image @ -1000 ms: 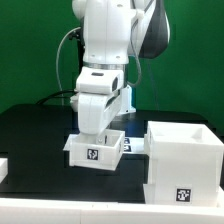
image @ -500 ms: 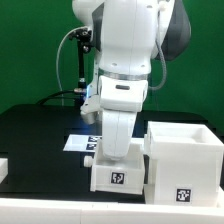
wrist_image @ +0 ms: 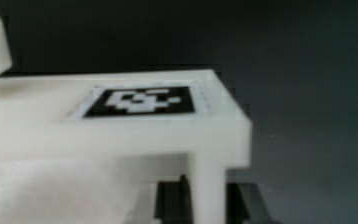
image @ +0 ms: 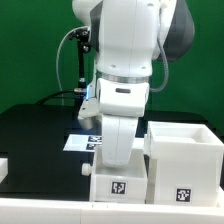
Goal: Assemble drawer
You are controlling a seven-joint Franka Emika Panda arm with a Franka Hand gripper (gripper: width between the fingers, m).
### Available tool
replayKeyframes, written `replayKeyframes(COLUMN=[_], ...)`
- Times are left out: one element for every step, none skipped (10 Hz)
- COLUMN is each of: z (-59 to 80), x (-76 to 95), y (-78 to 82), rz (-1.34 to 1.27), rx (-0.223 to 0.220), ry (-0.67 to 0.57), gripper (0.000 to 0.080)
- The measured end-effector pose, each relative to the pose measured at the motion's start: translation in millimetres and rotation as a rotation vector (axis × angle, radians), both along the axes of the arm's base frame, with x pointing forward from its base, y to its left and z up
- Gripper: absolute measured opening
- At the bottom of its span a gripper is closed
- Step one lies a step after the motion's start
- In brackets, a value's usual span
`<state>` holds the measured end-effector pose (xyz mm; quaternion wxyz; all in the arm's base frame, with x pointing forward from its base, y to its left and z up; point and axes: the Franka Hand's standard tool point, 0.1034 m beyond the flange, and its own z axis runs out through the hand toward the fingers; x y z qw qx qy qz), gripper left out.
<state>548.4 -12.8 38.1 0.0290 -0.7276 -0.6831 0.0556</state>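
A small white drawer tray (image: pixel 118 184) with a black-and-white tag on its front sits low at the table's front, right beside the large white cube-like housing (image: pixel 184 158). My gripper (image: pixel 112 162) reaches down into the tray, and the arm hides its fingers in the exterior view. In the wrist view the gripper (wrist_image: pixel 210 200) is shut on the tray's thin wall (wrist_image: pixel 208 170), with one dark finger (wrist_image: pixel 172 200) on each side. The tray's tag (wrist_image: pixel 140 102) faces the wrist camera.
The marker board (image: pixel 82 141) lies on the black table behind the arm. A small white part (image: pixel 3 166) shows at the exterior view's left edge. A black cable (image: pixel 72 60) hangs behind the arm.
The arm has carried the tray from the table's middle toward the front and the exterior view's right, and it now sits next to the housing.
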Motion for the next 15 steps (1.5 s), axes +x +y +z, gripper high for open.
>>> replayKeyframes(z=[-2.4, -4.0, -4.9, -7.0, -8.1, -8.2, -8.2, -8.2, -8.7, -9.1, -8.1, -6.6, -5.7, -6.3, -7.9], x=[8.4, 12.2, 11.8, 9.3, 6.7, 4.5, 2.4, 0.4, -2.3, -6.4, -9.0, -9.5, -10.0, -10.9, -12.8], y=[-0.7, 0.4, 3.8, 8.0, 11.0, 11.2, 7.7, 4.6, 2.8, 1.7, 3.9, 8.4, 12.2, 14.2, 16.1], rz=[0.006, 0.006, 0.005, -0.002, 0.0, 0.005, 0.002, -0.004, -0.007, -0.011, -0.009, -0.009, -0.005, -0.002, -0.001], rx=[0.001, 0.002, 0.004, 0.006, 0.009, 0.01, 0.009, 0.009, 0.01, 0.01, 0.011, 0.013, 0.016, 0.018, 0.02], ry=[-0.003, -0.006, -0.005, -0.004, -0.003, -0.004, -0.002, 0.0, -0.002, -0.002, -0.002, -0.006, -0.008, -0.007, -0.006], gripper=[0.0032, 0.0032, 0.0032, 0.0032, 0.0032, 0.0032, 0.0032, 0.0032, 0.0032, 0.0032, 0.0032, 0.0032, 0.0032, 0.0032, 0.0032])
